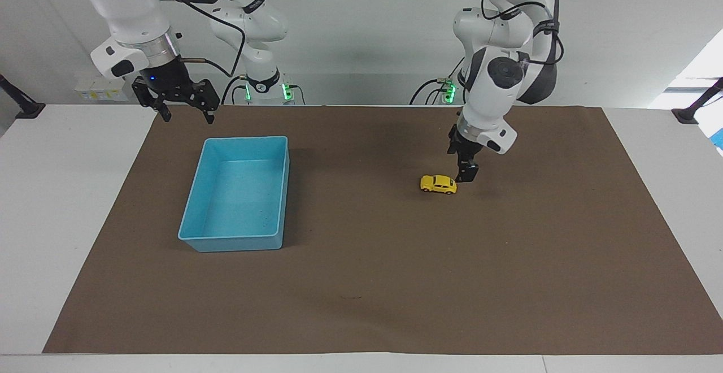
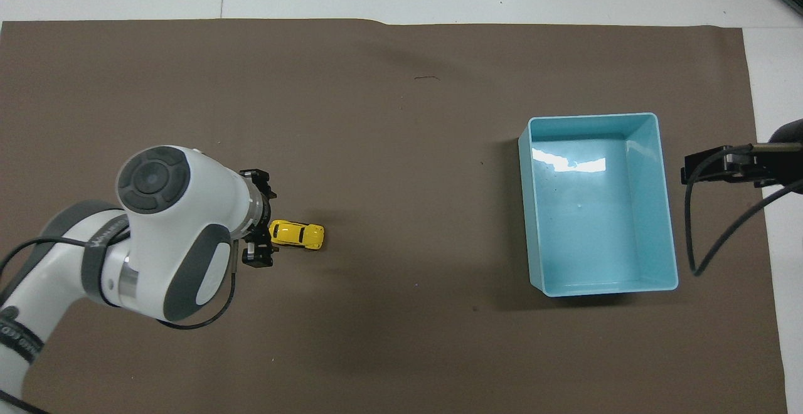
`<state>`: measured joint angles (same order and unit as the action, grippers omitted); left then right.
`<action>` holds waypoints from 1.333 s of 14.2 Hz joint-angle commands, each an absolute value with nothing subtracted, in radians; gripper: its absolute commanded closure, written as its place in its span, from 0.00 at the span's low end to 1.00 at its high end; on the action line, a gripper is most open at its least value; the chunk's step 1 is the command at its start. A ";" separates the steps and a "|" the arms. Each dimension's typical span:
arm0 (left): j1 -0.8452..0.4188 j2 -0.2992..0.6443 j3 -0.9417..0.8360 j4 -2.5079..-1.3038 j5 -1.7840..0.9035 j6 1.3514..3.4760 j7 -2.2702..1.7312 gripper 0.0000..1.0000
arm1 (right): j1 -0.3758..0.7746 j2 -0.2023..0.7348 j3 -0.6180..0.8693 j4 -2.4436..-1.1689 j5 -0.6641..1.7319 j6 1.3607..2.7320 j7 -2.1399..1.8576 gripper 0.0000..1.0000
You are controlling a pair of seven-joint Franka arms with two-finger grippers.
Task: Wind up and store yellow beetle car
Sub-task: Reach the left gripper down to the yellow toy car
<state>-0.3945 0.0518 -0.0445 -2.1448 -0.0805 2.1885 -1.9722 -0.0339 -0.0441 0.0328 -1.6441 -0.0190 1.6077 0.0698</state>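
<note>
The yellow beetle car [image 1: 438, 183] stands on its wheels on the brown mat, also seen in the overhead view [image 2: 297, 234]. My left gripper [image 1: 466, 173] hangs low over the mat just beside the car's end toward the left arm's end of the table, open and empty; in the overhead view [image 2: 261, 222] its fingers stand apart beside the car, not around it. The light-blue bin [image 1: 231, 244] sits empty toward the right arm's end [image 2: 605, 288]. My right gripper [image 1: 186, 114] waits open and raised over the mat's edge near the bin's robot-side corner.
The brown mat [image 1: 395, 282] covers most of the white table. The right arm's black cable [image 2: 715, 238] hangs beside the bin at the table's edge. A small dark mark [image 2: 426, 78] lies on the mat, farther from the robots than the car.
</note>
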 commanded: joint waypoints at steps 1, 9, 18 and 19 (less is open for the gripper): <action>-0.445 0.057 -0.025 -2.223 -0.094 2.290 -1.988 0.00 | -0.048 -0.064 0.038 -1.663 -0.008 1.606 0.044 0.00; -0.436 0.097 -0.021 -2.270 -0.092 2.405 -2.002 0.00 | -0.048 -0.064 0.038 -1.663 -0.008 1.606 0.044 0.00; -0.434 0.100 -0.020 -2.276 -0.091 2.434 -2.002 0.37 | -0.048 -0.063 0.038 -1.663 -0.008 1.605 0.044 0.00; -0.434 0.100 -0.020 -2.275 -0.091 2.434 -2.003 0.51 | -0.048 -0.064 0.038 -1.663 -0.008 1.605 0.044 0.00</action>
